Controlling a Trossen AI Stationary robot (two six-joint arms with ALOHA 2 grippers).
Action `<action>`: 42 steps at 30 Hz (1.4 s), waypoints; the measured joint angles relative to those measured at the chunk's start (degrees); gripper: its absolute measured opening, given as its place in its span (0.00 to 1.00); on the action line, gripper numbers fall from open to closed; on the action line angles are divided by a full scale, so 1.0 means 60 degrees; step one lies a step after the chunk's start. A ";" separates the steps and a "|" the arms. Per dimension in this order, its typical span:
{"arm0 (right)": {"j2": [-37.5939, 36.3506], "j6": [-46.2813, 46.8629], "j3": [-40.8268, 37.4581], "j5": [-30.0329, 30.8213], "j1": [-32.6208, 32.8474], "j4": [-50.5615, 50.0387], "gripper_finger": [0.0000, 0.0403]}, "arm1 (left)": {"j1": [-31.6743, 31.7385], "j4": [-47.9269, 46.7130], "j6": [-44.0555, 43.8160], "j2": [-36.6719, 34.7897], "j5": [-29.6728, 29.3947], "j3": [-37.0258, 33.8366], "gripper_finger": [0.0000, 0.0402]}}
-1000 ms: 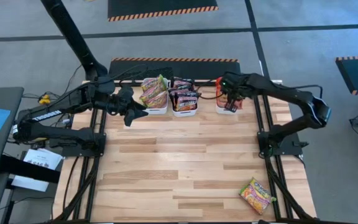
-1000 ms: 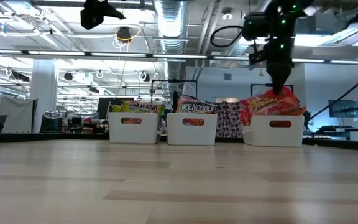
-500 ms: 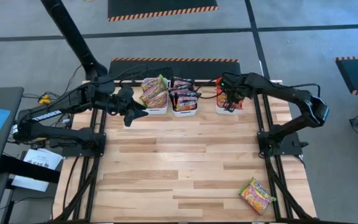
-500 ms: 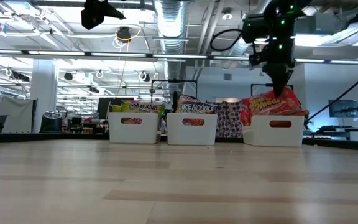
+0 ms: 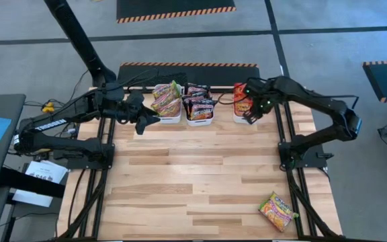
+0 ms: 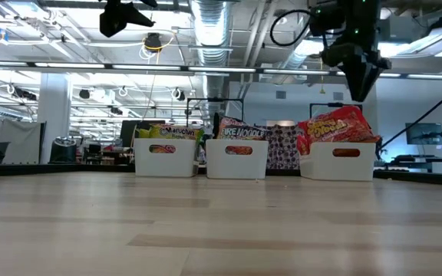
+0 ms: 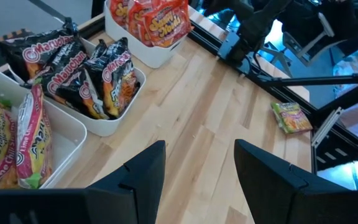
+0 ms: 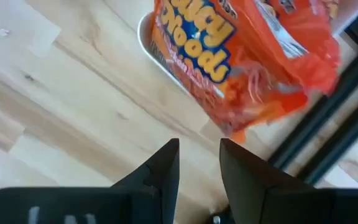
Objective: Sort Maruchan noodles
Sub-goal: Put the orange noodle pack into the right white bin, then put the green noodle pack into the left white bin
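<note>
Three white trays stand in a row at the table's far edge. The left tray (image 5: 168, 119) holds green-yellow Maruchan noodles (image 5: 166, 99), the middle tray (image 5: 199, 122) dark ones (image 5: 198, 105), and the right tray (image 6: 346, 161) red ones (image 6: 336, 126). One more green-yellow packet (image 5: 277, 210) lies flat near the table's near right corner. My right gripper (image 8: 197, 163) hangs open above the right tray's near rim, pointing down, nothing between its fingers. My left gripper (image 7: 197, 171) stays open in the air, near the left tray, holding nothing.
Bare wooden tabletop (image 5: 193, 175) spreads between the trays and the near edge. Black frame rails (image 5: 294, 181) run along the table's left and right sides. The topmost red packet (image 8: 241, 56) sticks out over the right tray's rim (image 8: 166, 65).
My right gripper has opened, let go of the red packet in the right tray, risen clear of it and rolled about its own axis, drifting a little toward the table's right edge. The red packet stays leaning in the right tray.
</note>
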 joint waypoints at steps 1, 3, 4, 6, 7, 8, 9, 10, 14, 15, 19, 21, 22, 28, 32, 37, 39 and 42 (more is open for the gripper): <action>0.0004 -0.0001 -0.0145 -0.0093 -0.0023 0.0149 0.34 | 0.0000 0.0000 0.0000 0.0000 -0.0008 0.0000 0.45; 0.0021 -0.0040 -0.0509 -0.0221 -0.0124 0.0632 0.34 | 0.0000 0.0000 0.0000 0.0000 -0.0022 0.0000 0.45; 0.0089 -0.0040 -0.0662 -0.0302 -0.0202 0.0808 0.34 | 0.0000 0.0000 0.0000 0.0003 -0.0022 0.0000 0.45; 0.0206 -0.0041 -0.0930 -0.0404 -0.0378 0.1064 0.34 | 0.0000 0.0000 0.0000 0.0004 -0.0022 0.0000 0.45; 0.0230 -0.0041 -0.1058 -0.0419 -0.0496 0.1155 0.34 | 0.0000 0.0000 0.0000 0.0004 -0.0022 0.0000 0.45; 0.0305 -0.0041 -0.1135 -0.0456 -0.0611 0.1225 0.34 | 0.0000 0.0000 0.0000 0.0004 -0.0022 0.0000 0.45; 0.0431 -0.0043 -0.1206 -0.0499 -0.0715 0.1260 0.34 | 0.0000 0.0000 0.0000 0.0004 -0.0022 0.0000 0.45; 0.0578 -0.0051 -0.1262 -0.0509 -0.0811 0.1301 0.34 | -0.0001 0.0000 0.0000 0.0004 -0.0022 0.0000 0.45; 0.1112 -0.0168 -0.1251 -0.0486 -0.1181 0.1452 0.34 | 0.0000 0.0000 -0.0002 0.0004 -0.0020 0.0000 0.45; 0.1297 -0.0244 -0.1251 -0.0486 -0.1269 0.1522 0.34 | -0.0002 0.0000 -0.0002 0.0005 -0.0018 0.0000 0.45; 0.1943 -0.0391 -0.1251 -0.0383 -0.1510 0.1785 0.34 | 0.0000 0.0000 0.0015 0.0007 -0.0018 0.0000 0.45; 0.2251 -0.0391 -0.1258 -0.0272 -0.1589 0.1885 0.33 | 0.0000 0.0000 0.0018 0.0007 -0.0018 0.0000 0.45; 0.2359 -0.0397 -0.1258 -0.0247 -0.1613 0.1894 0.33 | 0.0000 0.0000 0.0018 0.0007 -0.0018 0.0000 0.45; 0.2824 -0.0631 -0.1232 -0.0220 -0.1789 0.1772 0.30 | 0.0000 -0.0004 0.0022 0.0007 -0.0017 0.0000 0.45; 0.2617 -0.0659 -0.1245 -0.0142 -0.1794 0.1394 0.30 | 0.0000 -0.0004 0.0025 0.0007 -0.0015 0.0000 0.45; 0.1811 -0.0653 -0.1251 -0.0151 -0.1793 0.1371 0.30 | -0.0001 -0.0004 0.0029 0.0007 -0.0074 0.0000 0.45; 0.1449 -0.0568 -0.1251 -0.0152 -0.1759 0.1338 0.30 | 0.0000 -0.0003 0.0029 0.0007 -0.0138 0.0000 0.45; 0.0915 -0.0499 -0.1251 -0.0181 -0.1719 0.1143 0.30 | 0.0000 -0.0003 0.0029 0.0007 -0.0138 0.0000 0.45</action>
